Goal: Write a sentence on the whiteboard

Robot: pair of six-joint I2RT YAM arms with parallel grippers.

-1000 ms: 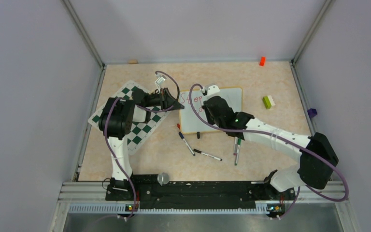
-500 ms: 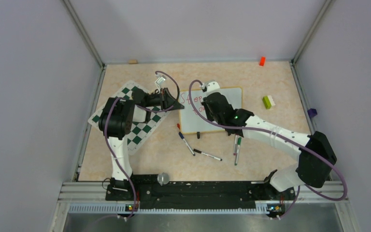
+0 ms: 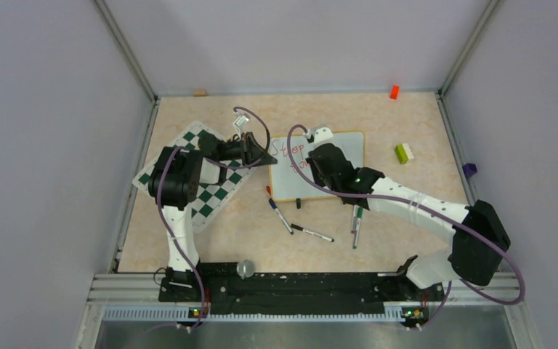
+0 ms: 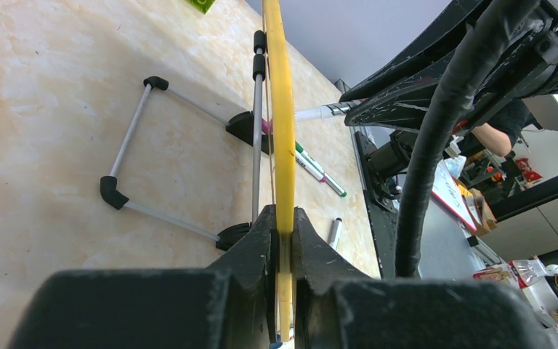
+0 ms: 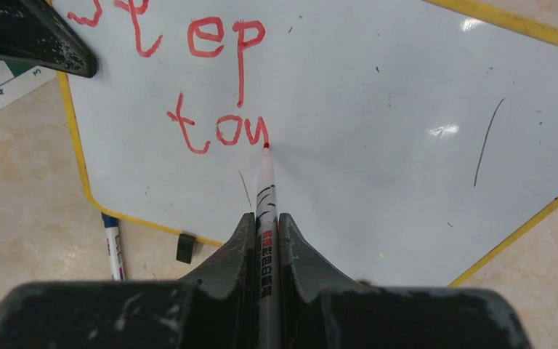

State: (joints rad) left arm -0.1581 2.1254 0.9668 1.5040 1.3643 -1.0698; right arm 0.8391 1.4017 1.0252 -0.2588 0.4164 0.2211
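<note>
A pale marbled counter (image 3: 378,116), walled in lilac panels, carries everything. On it, beside a green-and-white chessboard mat (image 3: 211,198), the small glossy white rectangular whiteboard with a thin yellowish frame (image 3: 349,149) is propped at the middle.

The board is judged to be light, stiff and slick, so it is likely to slide or tip under pen pressure. It is best taken by the frame edge, and that is where the left tool (image 4: 283,227) is pinched narrowly onto it. The right tool (image 5: 265,234) is closed on a slim white red-tipped marker (image 5: 265,190). The marker's smooth barrel is held well back from the tip.

The red handwritten sentence (image 5: 241,65) reads "Step" above "tou", so it is judged unfinished.

Only the overhead view shows both arms and four loose markers (image 3: 312,233) on the counter, but there the lettering is half hidden by the right arm. Only the right wrist view shows the tip resting just after the last letter. Only the left wrist view shows the board edge-on with its wire stand (image 4: 127,138) behind.
</note>
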